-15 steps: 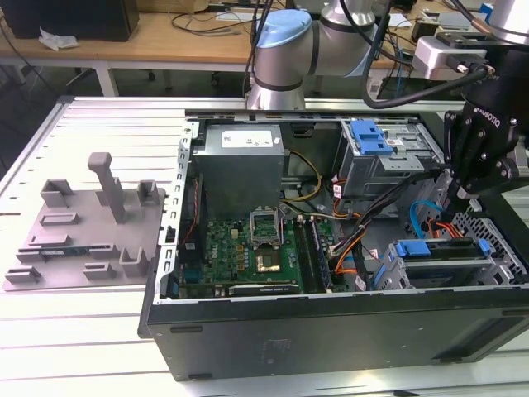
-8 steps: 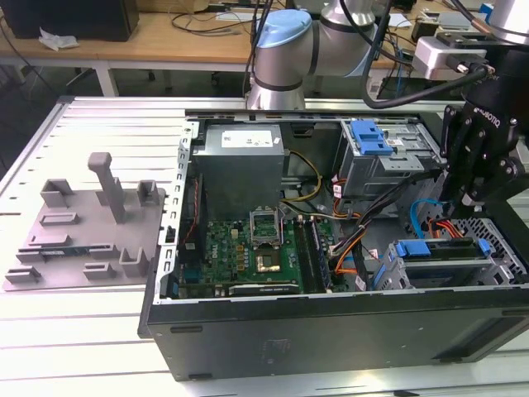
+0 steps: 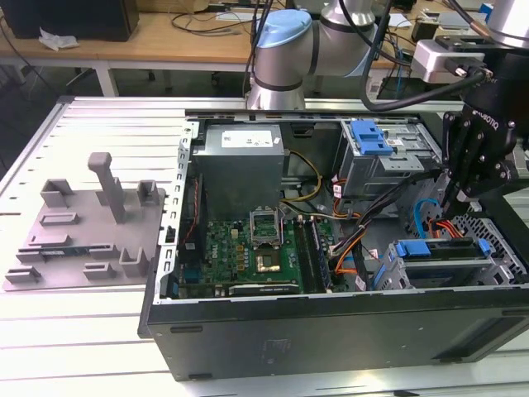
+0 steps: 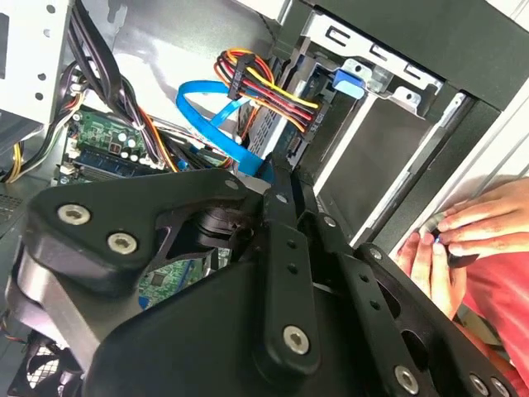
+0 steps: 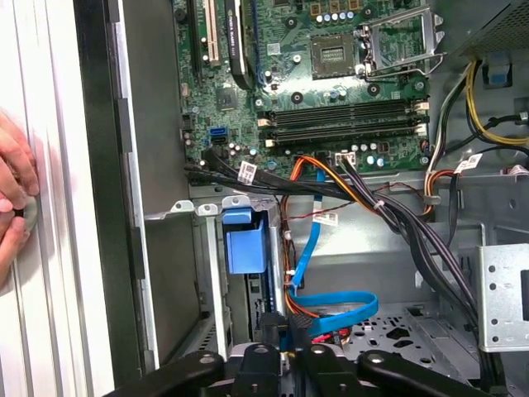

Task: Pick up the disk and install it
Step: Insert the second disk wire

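The end effector (image 3: 459, 197) is seen lowered into the open computer case (image 3: 331, 339), and its fingers are partly open with nothing visibly pinched between them; the same parted tips are picked up in the second wrist view (image 4: 277, 169) and in the first wrist view (image 5: 285, 343). Right at those tips a flat blue data cable (image 5: 331, 310) is looped, with a bundle of red, orange and yellow power wires (image 4: 264, 83) running just beside it.

Just beyond the fingertips the disk (image 3: 438, 251) is found, seated in the metal drive cage (image 3: 496, 269) at the case's front corner and not gripped. Its blue plastic frame is shown end-on in the first wrist view (image 5: 245, 240), and the blue tab is caught at the cage mouth in the second wrist view (image 4: 349, 83).

Outside the case wall, close to the end effector, a person's hand (image 4: 479, 227) is rested on the bench (image 3: 99, 132), with a small dark object pinched in its fingers; fingertips of it are also glimpsed in the first wrist view (image 5: 12, 198).

Farther out, the green motherboard (image 3: 256, 248) is laid flat on the case floor, with its empty processor socket (image 5: 331, 54) and memory slots exposed. Beyond that the grey power supply (image 3: 244, 165) is mounted. Farthest from the end effector, well apart from the case, a grey moulded tray (image 3: 83, 236) with upright posts is set on the bench.
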